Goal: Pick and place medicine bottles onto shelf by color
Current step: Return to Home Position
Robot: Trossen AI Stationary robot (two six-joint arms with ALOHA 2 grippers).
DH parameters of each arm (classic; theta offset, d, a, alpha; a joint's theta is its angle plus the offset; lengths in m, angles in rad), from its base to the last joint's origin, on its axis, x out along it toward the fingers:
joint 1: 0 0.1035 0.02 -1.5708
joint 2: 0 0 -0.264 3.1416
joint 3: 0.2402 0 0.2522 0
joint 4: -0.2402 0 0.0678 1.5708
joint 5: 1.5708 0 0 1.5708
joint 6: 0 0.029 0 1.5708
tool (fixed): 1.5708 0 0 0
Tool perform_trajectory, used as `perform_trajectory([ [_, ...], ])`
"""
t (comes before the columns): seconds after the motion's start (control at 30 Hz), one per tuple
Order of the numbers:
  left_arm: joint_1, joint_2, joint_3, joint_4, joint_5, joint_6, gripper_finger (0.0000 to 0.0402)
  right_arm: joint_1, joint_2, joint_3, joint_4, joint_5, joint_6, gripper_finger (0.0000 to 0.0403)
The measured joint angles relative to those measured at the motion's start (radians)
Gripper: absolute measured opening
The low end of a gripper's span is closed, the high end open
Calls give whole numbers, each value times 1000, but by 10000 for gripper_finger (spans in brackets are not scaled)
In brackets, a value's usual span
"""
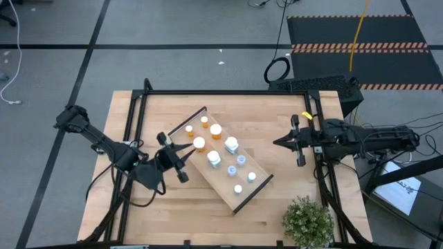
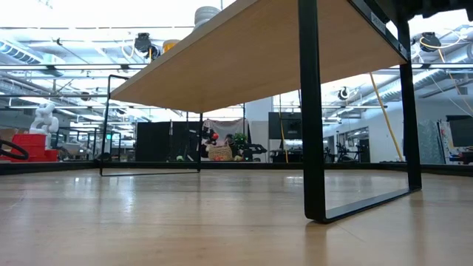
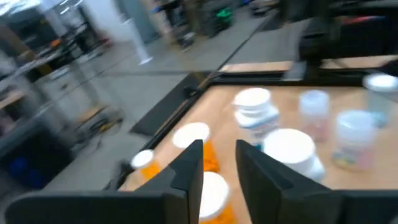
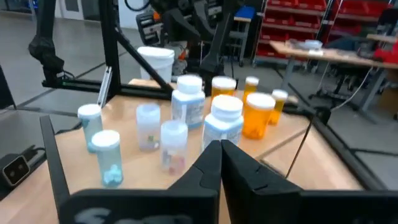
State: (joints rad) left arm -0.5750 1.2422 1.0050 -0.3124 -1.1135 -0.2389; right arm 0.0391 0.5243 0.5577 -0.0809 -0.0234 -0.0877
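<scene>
The shelf (image 1: 257, 185), a long light-wood board, lies slantwise across the table's middle; the low view shows it from below (image 2: 251, 59), raised on black legs. At its far-left end stand several orange bottles (image 1: 216, 131) with white caps. Several clear bottles (image 1: 232, 171) stand toward its near-right end. My left gripper (image 1: 187, 153) is open just left of the nearest orange bottle (image 1: 199, 144). That bottle's white cap (image 3: 211, 186) shows in the gap between the fingers (image 3: 189, 165). My right gripper (image 1: 279, 142) is shut and empty, right of the shelf, and points at the bottles (image 4: 227, 118).
A potted plant (image 1: 306, 221) stands at the table's near right corner. A black frame rail (image 1: 228, 92) runs along the far edge, and others run down both sides. The shelf's black leg (image 2: 312, 111) stands on the table. Bare wood (image 1: 180, 207) lies near-left of the shelf.
</scene>
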Motion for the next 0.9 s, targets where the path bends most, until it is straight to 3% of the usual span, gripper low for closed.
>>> perform_trajectory([
  [0.17,5,-73,-186,344,178,265,58,8,-1,-61,30,0,30,1],
  [0.3,17,-123,-252,385,166,431,28,15,-6,-115,115,11,27,1],
  [0.53,29,-138,-258,295,199,348,5,15,-20,-180,170,76,-16,0],
  [0.73,66,-226,-275,260,517,331,13,15,-28,-256,228,74,-17,0],
  [0.9,84,-348,-430,397,589,374,5,15,-49,-331,319,75,-27,0],
])
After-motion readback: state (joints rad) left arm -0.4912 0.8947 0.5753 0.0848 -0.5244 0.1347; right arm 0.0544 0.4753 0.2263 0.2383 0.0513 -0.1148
